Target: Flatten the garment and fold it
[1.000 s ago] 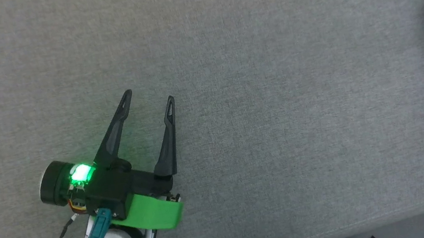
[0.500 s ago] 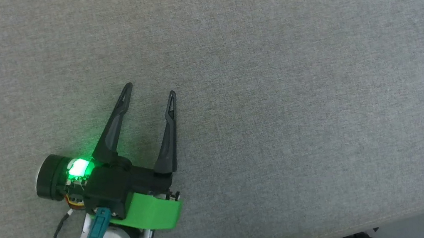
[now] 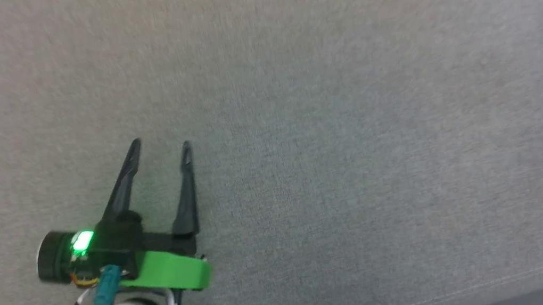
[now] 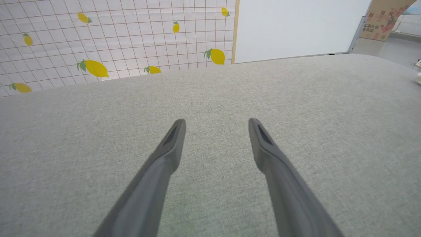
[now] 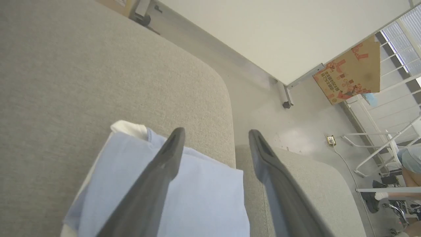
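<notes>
While the garment (image 5: 204, 197) lies at the right end of the grey cushion (image 3: 328, 138), as a compact blue packet with its white collar (image 5: 130, 129) showing at one end, you have the right gripper (image 5: 216, 131) hanging over it. Its fingers stand wide apart with nothing pinched between them. One finger crosses the cloth in the right wrist view; whether it touches cannot be told. Your left gripper (image 3: 160, 145) hovers well apart to the left, over bare cushion, equally wide and empty.

The packet's long axis appears to run roughly along the right gripper's fingers, collar end away from the wrist.

Judgement: the right arm is much the nearer, so any further handling falls to it. The garment looks already folded, so the task appears close to complete.

Risk: a finger could snag the top layer on lifting away.
</notes>
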{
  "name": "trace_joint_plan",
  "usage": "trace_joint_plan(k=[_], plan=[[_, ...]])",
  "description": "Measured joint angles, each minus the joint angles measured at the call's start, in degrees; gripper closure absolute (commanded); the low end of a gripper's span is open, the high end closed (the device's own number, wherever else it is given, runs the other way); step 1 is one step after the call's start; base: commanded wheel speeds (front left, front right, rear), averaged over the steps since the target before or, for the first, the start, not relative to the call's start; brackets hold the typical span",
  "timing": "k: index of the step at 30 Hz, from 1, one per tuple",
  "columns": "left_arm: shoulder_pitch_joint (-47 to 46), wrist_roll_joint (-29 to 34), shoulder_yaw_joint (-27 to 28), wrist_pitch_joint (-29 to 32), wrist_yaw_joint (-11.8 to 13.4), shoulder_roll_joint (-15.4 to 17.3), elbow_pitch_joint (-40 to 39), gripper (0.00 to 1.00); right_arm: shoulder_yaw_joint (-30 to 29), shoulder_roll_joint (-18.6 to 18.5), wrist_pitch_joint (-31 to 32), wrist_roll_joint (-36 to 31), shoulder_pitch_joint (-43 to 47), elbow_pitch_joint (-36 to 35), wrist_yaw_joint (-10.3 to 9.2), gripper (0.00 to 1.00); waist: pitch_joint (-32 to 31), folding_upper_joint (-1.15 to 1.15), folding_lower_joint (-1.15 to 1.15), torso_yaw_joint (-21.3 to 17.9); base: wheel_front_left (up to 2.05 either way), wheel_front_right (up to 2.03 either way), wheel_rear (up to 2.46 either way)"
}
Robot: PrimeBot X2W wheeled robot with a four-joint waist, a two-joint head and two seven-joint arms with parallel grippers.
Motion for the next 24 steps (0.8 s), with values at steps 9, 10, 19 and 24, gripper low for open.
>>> trace_joint_plan(k=[9,10,19,24], plan=[[3.5,-2.9,3.2,0.7,2.0,0.3,1.6,0.0,-0.4,7.1,-6.6,6.4,3.3,-11.2,-0.01,0.0,-9.7,0.0,0.0,0.8,0.0,0.0,0.0],[3.8,-2.9,3.4,0.9,2.4,0.4,1.7,0.0,-0.8,8.3,-7.4,6.3,4.9,-12.2,-0.01,0.0,-10.7,0.0,0.0,1.0,0.0,0.0,0.0],[6.5,-2.8,4.1,2.4,4.6,1.5,2.4,0.0,-8.1,24.7,-11.2,2.3,18.8,-18.9,-0.01,0.0,-17.3,0.0,0.0,3.2,0.0,0.0,0.0],[8.1,-2.0,3.3,2.7,5.0,2.1,3.2,0.0,-10.7,32.0,-12.8,-2.1,25.8,-21.5,-0.01,0.0,-19.1,0.0,0.0,4.8,0.0,0.0,0.0]])
